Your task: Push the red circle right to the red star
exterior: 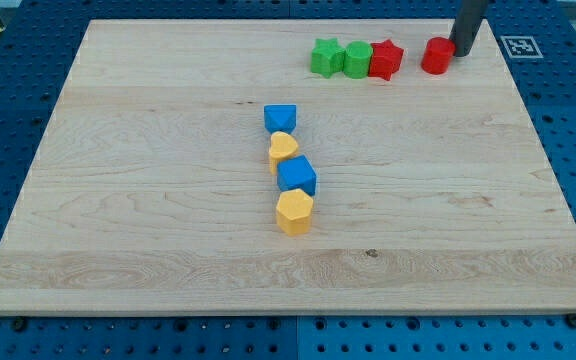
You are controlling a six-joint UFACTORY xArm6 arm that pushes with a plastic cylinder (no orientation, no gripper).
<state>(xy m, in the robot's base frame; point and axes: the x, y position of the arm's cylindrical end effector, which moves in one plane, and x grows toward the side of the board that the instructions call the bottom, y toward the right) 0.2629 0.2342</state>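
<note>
Standing at the view's top right of the wooden board [118, 200], my tip [462, 52] is seen set down just beside the red circle [436, 55], on that block's right-hand side as viewed, touching it or very nearly so; contact cannot be told for certain. Nothing is held, since the rod has no jaws and can only shove what lies ahead of it. That placement is judged to suit the task: with the rod on the circle's far side from the target, a slide toward the view's left would carry the circle to the red star [386, 59], which lies a short way to the left of my tip, beyond the circle, with a small strip of bare wood left between the two red blocks. Pressed against the star's left side is a green block [357, 58], its shape hard to make out, and next to that a green star [326, 57], so the three form a tight row that could be disturbed if the circle were driven in too hard. Well below and to the left of my tip, near the board's middle, a column of four blocks is seen: a blue block [280, 117], a yellow heart [284, 149], a blue cube [296, 176] and a yellow hexagon [294, 211], all well clear of the intended path.
</note>
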